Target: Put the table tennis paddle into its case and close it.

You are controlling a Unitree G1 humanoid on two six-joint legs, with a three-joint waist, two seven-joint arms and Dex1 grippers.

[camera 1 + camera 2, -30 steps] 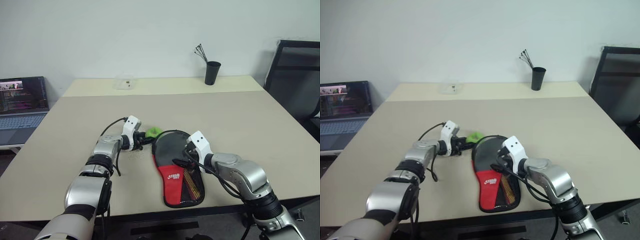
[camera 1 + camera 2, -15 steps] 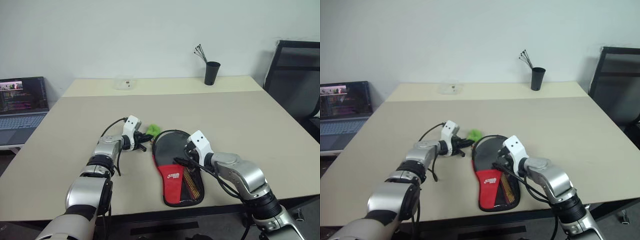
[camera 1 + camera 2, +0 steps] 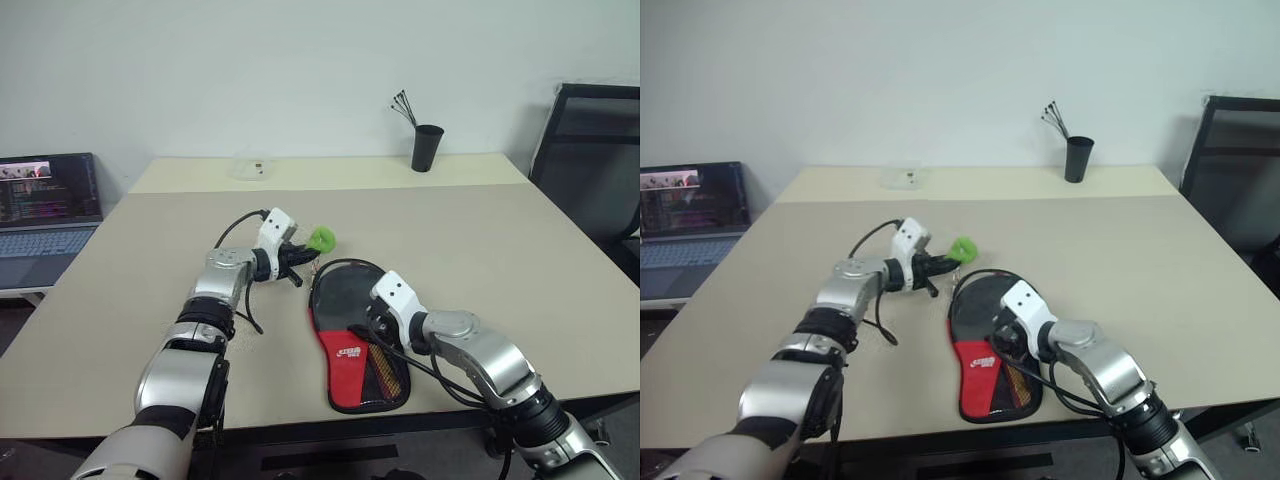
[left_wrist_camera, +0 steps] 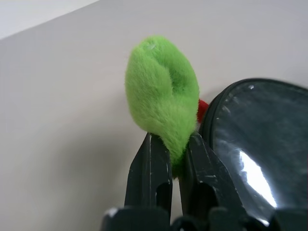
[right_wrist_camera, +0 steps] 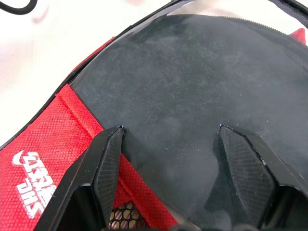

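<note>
Green fuzz, a fluffy pull-tag (image 4: pixel 162 103), is pinched tight in the left gripper (image 3: pixel 300 264), lifted at eleven o'clock off the case (image 3: pixel 355 335). Right gripper (image 5: pixel 168 137) splayed wide, fingertips resting on the case's black round end, gripping nothing. Case lies long axis twelve to six, red mesh end toward six; whether the paddle sits inside, can't tell. Left arm has the zip
</note>
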